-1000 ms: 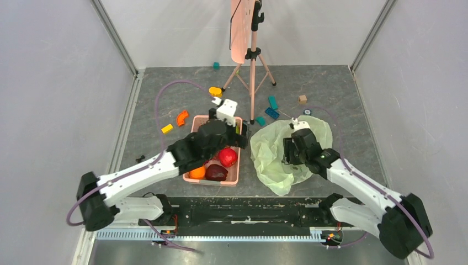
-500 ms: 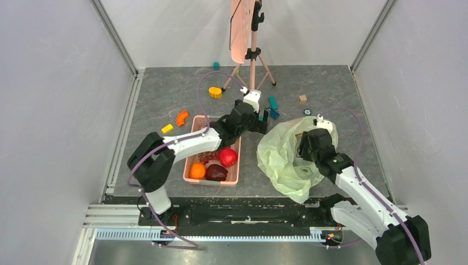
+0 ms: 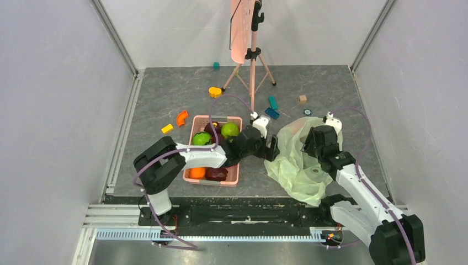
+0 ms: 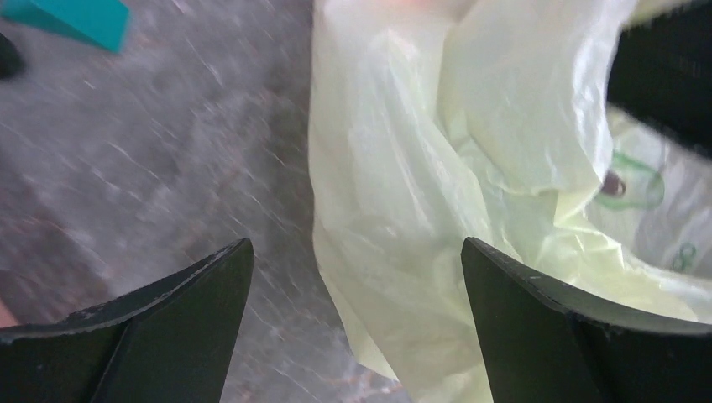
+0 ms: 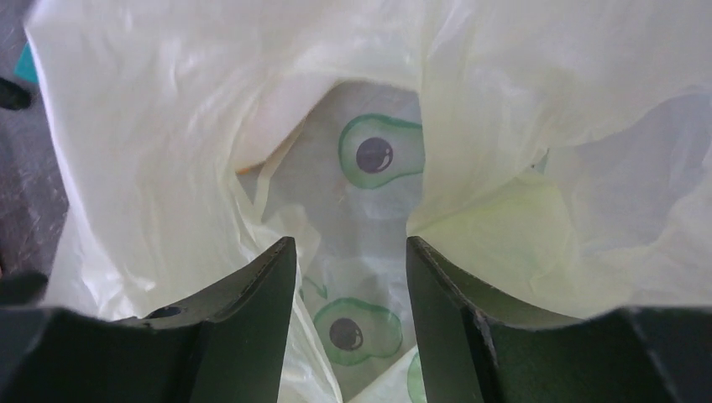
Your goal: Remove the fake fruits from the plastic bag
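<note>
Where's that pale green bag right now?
In the top view the bag lies right of centre, just right of the pink basket; the left gripper is at its left edge, the right gripper over its far side.

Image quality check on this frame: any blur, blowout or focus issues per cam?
Left wrist: table and teal block streaked with blur, plastic bag crisper. Right wrist: bag near blown out at top right, avocado print readable, fingers dark and soft. Top external: sharp, even light, faint shadows, walls splay as from a wide lens.
</note>
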`<state>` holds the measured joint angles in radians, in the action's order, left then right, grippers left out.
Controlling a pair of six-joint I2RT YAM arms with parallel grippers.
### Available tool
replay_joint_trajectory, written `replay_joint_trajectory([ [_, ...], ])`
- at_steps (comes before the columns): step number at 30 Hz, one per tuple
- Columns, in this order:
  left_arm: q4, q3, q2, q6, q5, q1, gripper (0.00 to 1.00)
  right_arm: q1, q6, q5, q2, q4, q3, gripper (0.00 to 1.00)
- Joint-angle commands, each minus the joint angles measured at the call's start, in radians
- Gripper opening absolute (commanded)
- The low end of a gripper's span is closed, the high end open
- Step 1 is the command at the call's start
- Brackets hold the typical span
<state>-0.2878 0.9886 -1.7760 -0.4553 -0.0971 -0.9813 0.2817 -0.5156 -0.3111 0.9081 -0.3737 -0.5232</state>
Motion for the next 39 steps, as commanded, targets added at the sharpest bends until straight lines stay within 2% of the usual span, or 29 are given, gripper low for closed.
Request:
replay_joint_trajectory([
  [1, -0.080, -0.051, 0.063, -0.077, 0.015, -0.064, 1.00, -0.044, 0.014, 0.011, 0.002, 0.052, -0.010, 0.54],
  [8, -0.128, -0.165, 0.150, -0.137, -0.026, -0.190, 1.00, -0.102, 0.034, 0.069, -0.019, 0.049, -0.011, 0.54],
  [13, -0.132, -0.231, 0.278, -0.151, -0.044, -0.221, 0.99, -0.123, 0.045, 0.106, -0.037, 0.052, 0.005, 0.54],
  [16, -0.111, -0.262, 0.363, -0.135, -0.055, -0.233, 0.99, -0.130, 0.088, 0.201, -0.055, 0.083, 0.011, 0.54],
  [19, -0.053, -0.265, 0.437, -0.093, -0.140, -0.233, 1.00, -0.130, 0.123, 0.306, -0.070, 0.094, 0.007, 0.55],
  [21, -0.012, -0.237, 0.452, -0.056, -0.226, -0.222, 1.00, -0.130, 0.112, 0.301, -0.077, 0.065, -0.001, 0.55],
  [24, 0.011, -0.173, 0.403, -0.067, -0.204, -0.147, 1.00, -0.130, 0.066, 0.238, -0.091, 0.021, 0.008, 0.52],
  [27, 0.003, -0.092, 0.283, -0.076, -0.133, -0.091, 1.00, -0.131, 0.039, 0.192, -0.085, 0.016, 0.039, 0.50],
  [33, -0.074, 0.024, 0.029, -0.071, 0.015, -0.048, 1.00, -0.130, 0.046, 0.161, -0.066, 0.016, 0.055, 0.47],
  [39, -0.101, 0.074, -0.074, -0.072, 0.054, -0.011, 1.00, -0.130, 0.056, 0.161, -0.092, 0.011, 0.055, 0.47],
])
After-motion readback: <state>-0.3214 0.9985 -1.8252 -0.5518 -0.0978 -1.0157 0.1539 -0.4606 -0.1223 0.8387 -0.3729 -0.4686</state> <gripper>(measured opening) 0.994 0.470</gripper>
